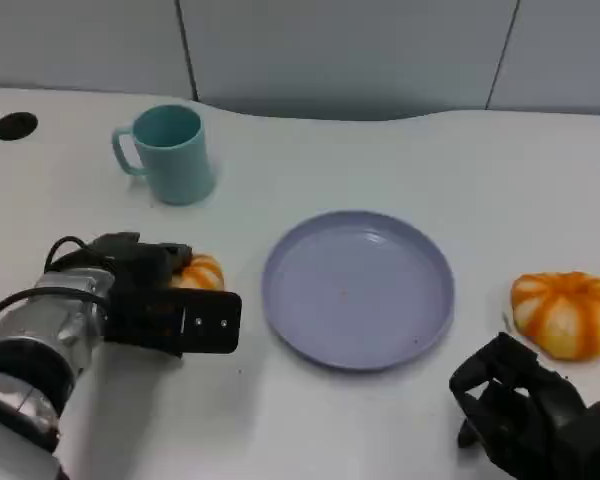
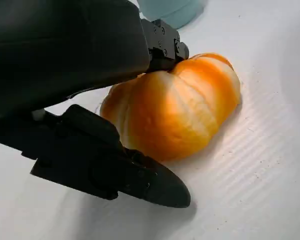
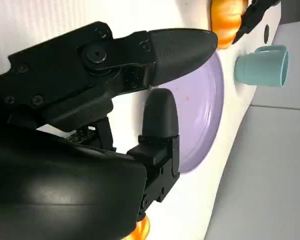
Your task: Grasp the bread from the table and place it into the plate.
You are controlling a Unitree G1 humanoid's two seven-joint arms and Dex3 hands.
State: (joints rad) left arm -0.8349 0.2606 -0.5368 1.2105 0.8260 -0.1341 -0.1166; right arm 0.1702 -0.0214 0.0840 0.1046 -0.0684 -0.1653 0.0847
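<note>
An orange-and-white striped bread [image 1: 200,272] rests on the white table left of the lilac plate [image 1: 358,288]. My left hand [image 1: 155,300] is around it. In the left wrist view one of its fingers [image 2: 165,46] presses on the bread's [image 2: 175,110] top and a thumb [image 2: 135,177] lies against its lower side, but the hand is open and not yet gripping it. My right hand [image 1: 525,410] hovers near the front edge, right of the plate, with its fingers [image 3: 175,47] nearly closed and nothing in them. The right wrist view shows the plate [image 3: 205,100] beyond them.
A second striped bread [image 1: 566,312] lies right of the plate, just beyond my right hand. A teal mug [image 1: 168,153] stands behind the left hand. Dark holes [image 1: 15,125] mark the table's far corners, and a grey wall runs behind.
</note>
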